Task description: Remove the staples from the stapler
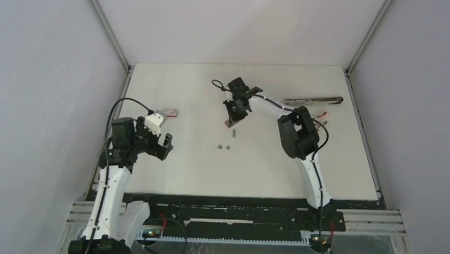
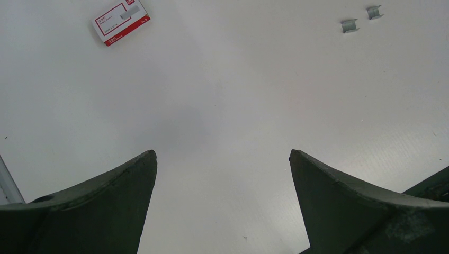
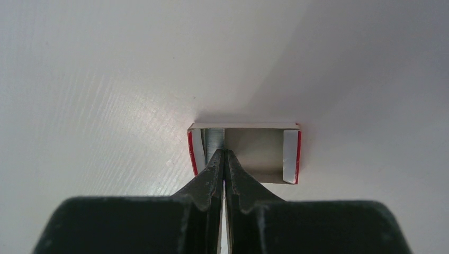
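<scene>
Right gripper (image 3: 224, 154), fingers pressed tight together, tips poked into the mouth of an open red-and-white box (image 3: 262, 153), right against a staple strip (image 3: 214, 140) inside; whether it's pinching that strip, can't tell. Two loose staples (image 1: 219, 146) lie on the table (image 1: 266, 168) just near of it. The stapler (image 1: 313, 100) lies to its right at the far side, long axis left to right, so the right arm is clearly nearer. Left gripper (image 1: 161, 143) hangs spread wide and holds nothing, near a closed box (image 1: 170, 112).
</scene>
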Controlling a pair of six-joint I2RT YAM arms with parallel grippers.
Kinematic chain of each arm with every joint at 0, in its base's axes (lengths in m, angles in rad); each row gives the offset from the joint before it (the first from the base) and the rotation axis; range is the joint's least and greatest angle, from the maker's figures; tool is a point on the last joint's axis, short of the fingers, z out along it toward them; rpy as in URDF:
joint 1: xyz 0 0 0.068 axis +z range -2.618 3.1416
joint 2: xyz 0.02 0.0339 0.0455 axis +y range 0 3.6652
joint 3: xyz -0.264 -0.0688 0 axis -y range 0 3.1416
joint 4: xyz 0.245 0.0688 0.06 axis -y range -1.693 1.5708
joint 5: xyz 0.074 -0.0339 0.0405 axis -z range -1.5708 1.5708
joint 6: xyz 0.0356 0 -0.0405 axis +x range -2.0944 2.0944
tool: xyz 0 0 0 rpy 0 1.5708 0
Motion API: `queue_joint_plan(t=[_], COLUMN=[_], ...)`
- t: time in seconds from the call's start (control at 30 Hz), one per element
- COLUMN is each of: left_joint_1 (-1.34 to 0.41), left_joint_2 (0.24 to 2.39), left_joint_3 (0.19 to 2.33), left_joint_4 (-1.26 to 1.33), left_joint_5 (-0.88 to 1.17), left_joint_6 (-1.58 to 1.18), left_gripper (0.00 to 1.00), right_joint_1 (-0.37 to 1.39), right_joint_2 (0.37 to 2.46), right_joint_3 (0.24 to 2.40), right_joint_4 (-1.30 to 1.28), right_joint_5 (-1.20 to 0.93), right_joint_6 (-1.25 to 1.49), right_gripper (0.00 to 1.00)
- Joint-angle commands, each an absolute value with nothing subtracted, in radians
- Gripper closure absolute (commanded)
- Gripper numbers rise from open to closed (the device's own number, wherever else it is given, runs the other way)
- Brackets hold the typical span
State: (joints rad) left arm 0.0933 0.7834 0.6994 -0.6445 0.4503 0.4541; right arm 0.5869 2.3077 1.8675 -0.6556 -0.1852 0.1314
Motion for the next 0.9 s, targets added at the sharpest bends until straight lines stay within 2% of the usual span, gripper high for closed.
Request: queue_joint_plan(t=[0.0, 0.3, 0.63, 0.7, 0.87], left_joint_1=[0.103, 0.102, 0.102, 0.101, 0.103], left_joint_2=[0.776, 0.778, 0.779, 0.779, 0.78], left_joint_3=[0.685, 0.684, 0.684, 0.684, 0.684], left_joint_4=[-0.617, -0.618, -0.617, -0.619, -0.619], left_joint_5=[0.472, 0.472, 0.472, 0.472, 0.472], left_joint_6=[0.448, 0.45, 0.448, 0.448, 0.448], left_gripper=[0.0, 0.0, 0.0, 0.0, 0.0], right_joint_1=[0.584, 0.588, 0.596, 0.595, 0.596], right_joint_2=[2.309, 2.309, 2.297, 2.296, 2.275], right_joint_3=[1.908, 1.919, 1.925, 1.924, 1.924], right_joint_4=[-0.638, -0.647, -0.661, -0.664, -0.67], right_joint_5=[-0.181, -0.186, -0.187, -0.188, -0.188], right_joint_6=[0.139, 0.138, 0.126, 0.126, 0.136], right_gripper=[1.0, 1.0, 0.93, 0.89, 0.68])
